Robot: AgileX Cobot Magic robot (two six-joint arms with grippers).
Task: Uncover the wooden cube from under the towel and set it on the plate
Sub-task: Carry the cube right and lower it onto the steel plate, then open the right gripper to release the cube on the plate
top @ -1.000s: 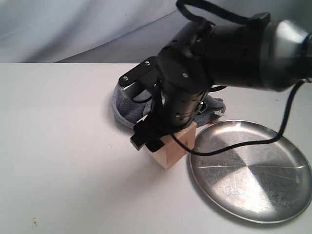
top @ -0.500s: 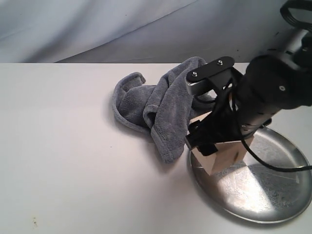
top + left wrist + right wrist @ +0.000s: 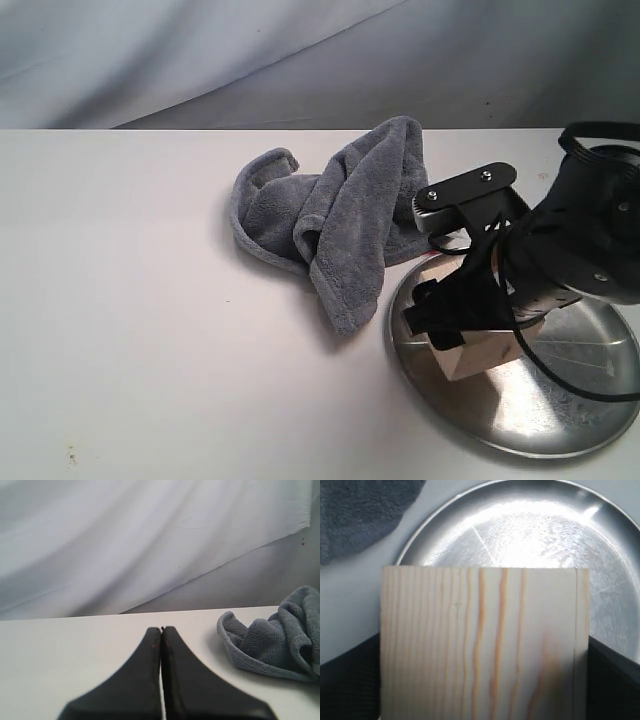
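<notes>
The wooden cube is clamped in the right pincer, whose two dark fingers press against opposite side faces; the grain runs lengthwise across the face toward the right wrist camera. The cube hangs over the left portion of the plate, close to the rim and slightly tilted. Whether its lower edge touches the metal cannot be told. The towel lies crumpled on the tabletop just beside the plate's left rim, clear of the cube. The left pincer is drawn back from the work, its fingers pressed together on nothing.

The step in hand is judged to be the set-down, late in the task. To do it well, the cube should be carried a little farther inward from the raised rim, levelled so that its underside meets the plate flat, and lowered until it bears. The fingers should then part fully and rise straight up, since the polished surface may let a nudged block slide.
</notes>
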